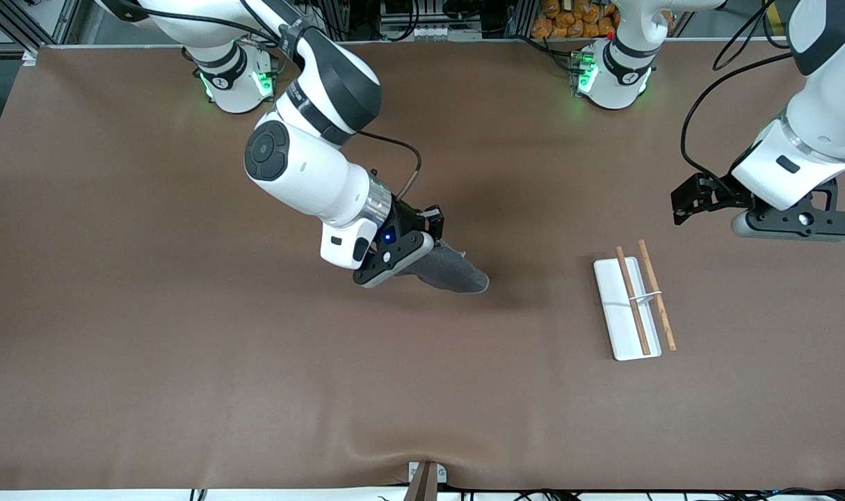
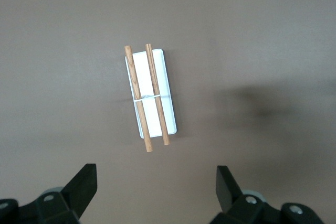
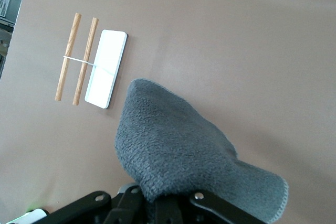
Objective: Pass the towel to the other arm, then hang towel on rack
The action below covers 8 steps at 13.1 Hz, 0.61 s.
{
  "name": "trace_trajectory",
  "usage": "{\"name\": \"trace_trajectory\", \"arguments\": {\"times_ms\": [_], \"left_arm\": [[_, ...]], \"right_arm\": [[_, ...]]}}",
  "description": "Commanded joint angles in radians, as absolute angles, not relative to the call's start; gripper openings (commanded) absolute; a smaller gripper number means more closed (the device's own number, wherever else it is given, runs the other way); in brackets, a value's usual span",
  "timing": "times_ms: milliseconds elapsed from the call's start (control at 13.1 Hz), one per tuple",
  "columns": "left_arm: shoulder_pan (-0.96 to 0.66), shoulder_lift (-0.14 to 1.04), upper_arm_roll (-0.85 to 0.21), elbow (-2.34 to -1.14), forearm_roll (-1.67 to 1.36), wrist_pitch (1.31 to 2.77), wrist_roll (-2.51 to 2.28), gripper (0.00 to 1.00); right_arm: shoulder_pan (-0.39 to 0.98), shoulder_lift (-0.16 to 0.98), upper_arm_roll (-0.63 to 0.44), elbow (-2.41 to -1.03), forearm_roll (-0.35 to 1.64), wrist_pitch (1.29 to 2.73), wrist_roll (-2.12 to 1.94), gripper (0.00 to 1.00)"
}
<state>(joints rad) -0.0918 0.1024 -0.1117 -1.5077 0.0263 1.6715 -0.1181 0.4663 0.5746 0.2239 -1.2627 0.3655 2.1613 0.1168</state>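
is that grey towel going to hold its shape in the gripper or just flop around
Probably flop: the towel hangs from the right gripper in a soft drooping fold. Its fuzzy pile suggests it grips well and is unlikely to slip. It looks light, so it should drape over the rack rods readily.

1. Towel [image 3: 178, 156]: upper end hidden inside right hand [image 1: 422, 245]; fingertips not visible.
2. Left hand [image 2: 155, 182]: only fingertips visible in wrist view, body cut off at frame edge.
3. Bench [image 1: 186, 362]: edges run out of frame.
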Motion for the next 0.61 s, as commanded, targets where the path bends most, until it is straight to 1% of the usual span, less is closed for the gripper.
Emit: {"name": "trace_trajectory", "arguments": {"times_ms": [0,305,534], "left_arm": [[-0.086,0.087,-0.112,-1.512,0.037,1.669,-0.101,1.0],[-0.093,0.098,-0.112,-1.511,0.008,1.678,-0.121,1.0],[-0.106,0.152,-0.113,-1.511,-0.135,1.707,-0.21,1.0]], "right_arm": [[0.457,0.555,0.229,-1.267,0.382,2.141,0.114,0.0],[0.451,0.551,0.229,-1.267,0.382,2.126,0.114,0.0],[0.449,0.551,0.229,-1.267,0.382,2.126,0.114,0.0]]}}
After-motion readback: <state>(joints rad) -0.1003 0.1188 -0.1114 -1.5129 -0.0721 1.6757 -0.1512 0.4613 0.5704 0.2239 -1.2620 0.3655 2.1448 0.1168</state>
